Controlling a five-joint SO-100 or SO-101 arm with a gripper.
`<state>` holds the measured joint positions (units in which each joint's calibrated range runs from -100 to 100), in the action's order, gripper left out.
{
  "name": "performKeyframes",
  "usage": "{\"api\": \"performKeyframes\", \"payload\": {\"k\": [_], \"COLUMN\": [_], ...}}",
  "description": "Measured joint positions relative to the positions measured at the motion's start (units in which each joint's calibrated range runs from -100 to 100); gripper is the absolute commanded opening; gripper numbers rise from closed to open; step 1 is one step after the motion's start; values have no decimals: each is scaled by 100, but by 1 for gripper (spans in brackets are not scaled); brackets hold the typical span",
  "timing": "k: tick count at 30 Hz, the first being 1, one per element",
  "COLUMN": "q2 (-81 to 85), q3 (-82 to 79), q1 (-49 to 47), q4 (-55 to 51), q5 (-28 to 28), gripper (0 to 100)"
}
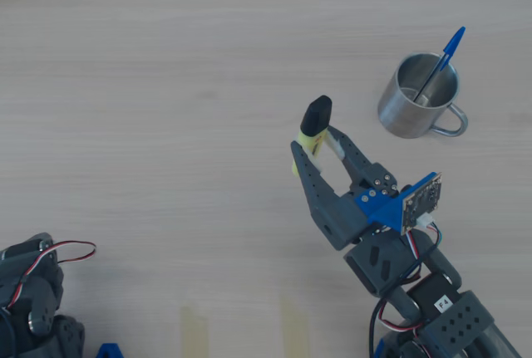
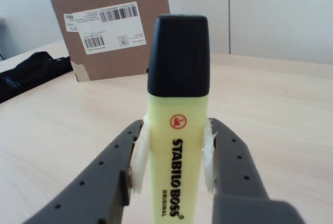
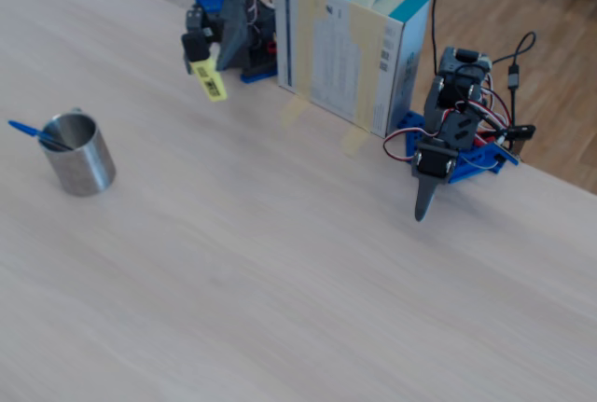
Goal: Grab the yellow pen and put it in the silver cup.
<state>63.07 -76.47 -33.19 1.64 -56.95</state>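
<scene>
Filling the wrist view, the pen (image 2: 177,125) is seen clamped upright between the gripper's (image 2: 176,161) two dark jaws, whose white pads (image 2: 139,157) are pressed against both sides of its yellow body; the black cap points up. The jaws are closed only as far as the pen's width allows.

From overhead, the pen (image 1: 313,129) is held at the gripper (image 1: 316,152) tips, and in the fixed view it appears to be clear of the table (image 3: 298,262), so the grab is judged done. The cup (image 1: 418,97) stands apart, up and to the right in the overhead view, with a blue ballpoint (image 1: 442,59) leaning inside it.

Carrying the pen over the cup's mouth and releasing it is what is left. A cardboard box (image 2: 112,26) is seen behind.
</scene>
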Motion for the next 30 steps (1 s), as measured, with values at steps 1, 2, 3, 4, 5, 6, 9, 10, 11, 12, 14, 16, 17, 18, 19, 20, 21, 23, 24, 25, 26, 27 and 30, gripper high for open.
{"api": "performKeyframes", "payload": {"k": [1,2,3,4,5,6,9,10,11,12,14,16,17,18,19,20,21,23,24,25,26,27,30], "q2": [0,0,0,0,0,0,0,0,0,0,0,0,0,0,0,0,0,0,0,0,0,0,0], "q3": [0,0,0,0,0,0,0,0,0,0,0,0,0,0,0,0,0,0,0,0,0,0,0], "q1": [8,33,84,134,134,134,92,125,176,226,234,326,418,468,502,502,552,694,761,794,803,811,1045], "q4": [76,135,185,219,252,261,261,261,261,261,261,261,286,353,446,546,639,799,849,883,900,916,916], "q5": [-15,-15,-62,-103,-159,-210,-292,-308,-323,-323,-323,-318,-323,-323,-323,-323,-323,-323,-323,-323,-323,-323,-323], "gripper": [13,13,13,13,13,13,13,13,13,13,13,13,13,13,13,13,13,13,13,13,13,13,13]}}
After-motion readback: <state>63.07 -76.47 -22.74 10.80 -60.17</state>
